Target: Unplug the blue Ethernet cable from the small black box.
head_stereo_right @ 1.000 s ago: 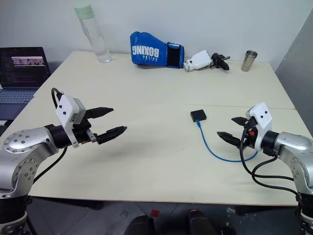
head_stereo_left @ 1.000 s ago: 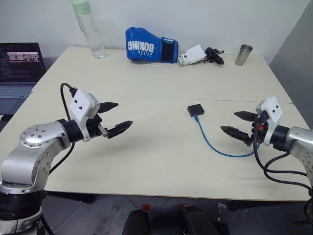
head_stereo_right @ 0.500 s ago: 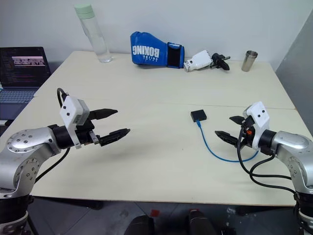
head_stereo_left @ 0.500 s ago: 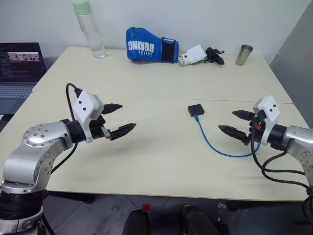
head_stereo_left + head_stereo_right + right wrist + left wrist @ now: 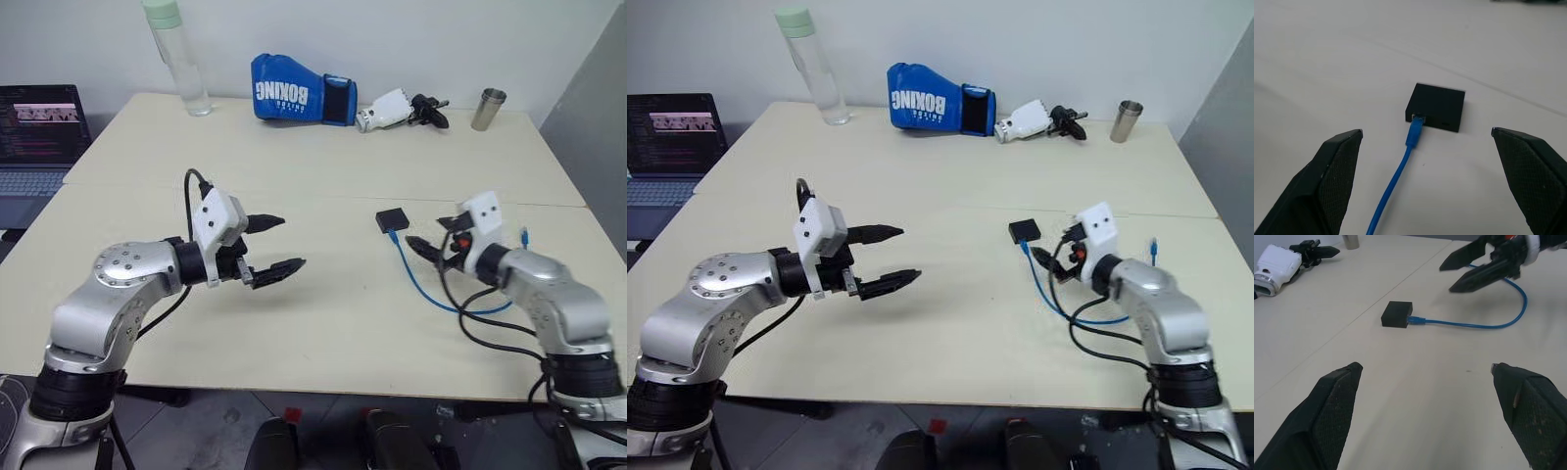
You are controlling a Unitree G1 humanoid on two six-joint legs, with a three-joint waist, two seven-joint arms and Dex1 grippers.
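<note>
A pale beige table stands against a white wall, its top made of two slabs with a seam running left to right across the middle. Along the far edge stand a clear bottle with a green cap, a blue boxing glove, a spare white and black gripper lying on its side, and a metal cup at the far right. An open laptop sits off the table's left side. The small black box lies flat just on the near side of the seam, right of centre. The blue Ethernet cable is plugged into the box's near edge, runs toward the near side, curves right in a loop under the right arm, and its free end pokes up further right. The right gripper hovers just beside the box on its right, near side, pointing at it with its jaws spread wide and nothing between them; in the right wrist view the box and plug sit framed between the two fingers. The left gripper hangs over the bare table left of centre, well apart from the box, aimed toward it, jaws likewise wide apart and empty.
</note>
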